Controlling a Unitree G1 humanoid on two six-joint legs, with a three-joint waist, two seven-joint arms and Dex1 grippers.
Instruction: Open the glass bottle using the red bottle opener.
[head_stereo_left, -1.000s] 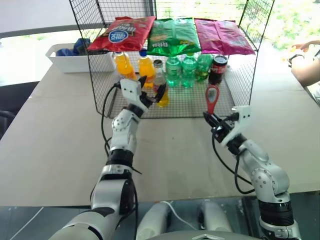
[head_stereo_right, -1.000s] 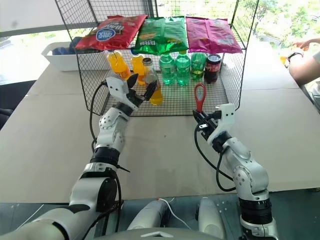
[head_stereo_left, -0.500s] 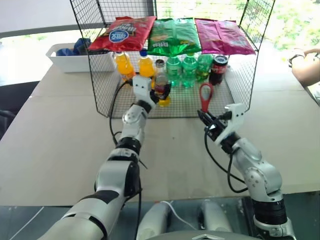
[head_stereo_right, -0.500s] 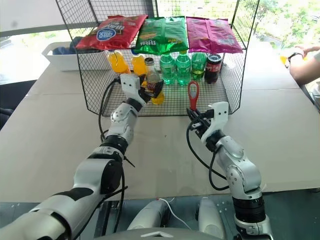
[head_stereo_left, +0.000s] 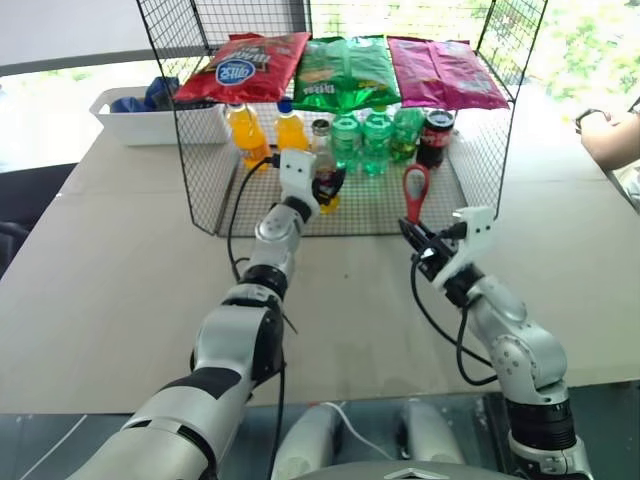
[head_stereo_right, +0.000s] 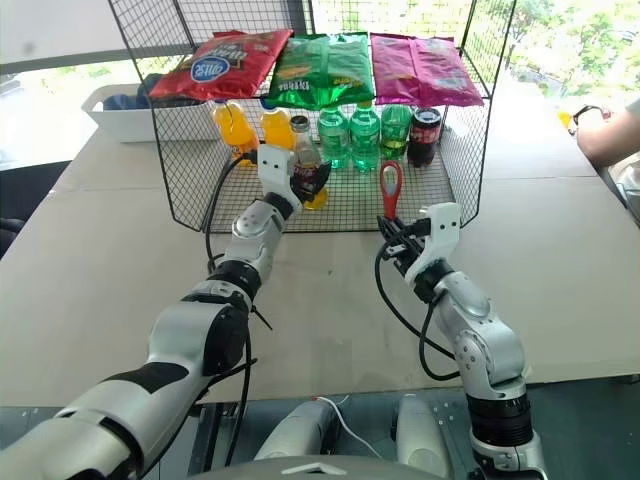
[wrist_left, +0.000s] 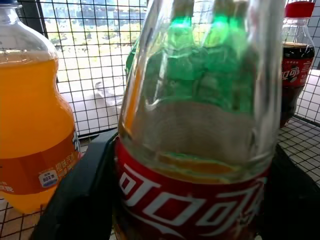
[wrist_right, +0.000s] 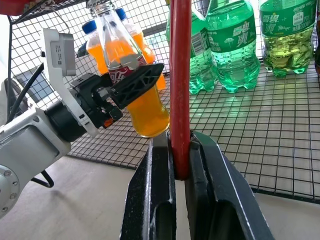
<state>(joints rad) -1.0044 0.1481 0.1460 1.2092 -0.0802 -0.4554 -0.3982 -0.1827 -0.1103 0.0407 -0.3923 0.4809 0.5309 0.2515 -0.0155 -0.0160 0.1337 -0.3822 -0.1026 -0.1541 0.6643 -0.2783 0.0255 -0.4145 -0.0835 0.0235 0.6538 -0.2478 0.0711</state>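
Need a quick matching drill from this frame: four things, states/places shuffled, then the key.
Things:
1. glass bottle
2. red bottle opener
3. green chip bag
4. white bin

States/places:
A. on the table, outside the wire rack, to its left
B. between the left gripper's fingers, at the red label
C. lying on top of the rack, middle of three bags
D. clamped upright by its handle in the right gripper

Pairs: 1-B, 2-D, 3-C, 4-A
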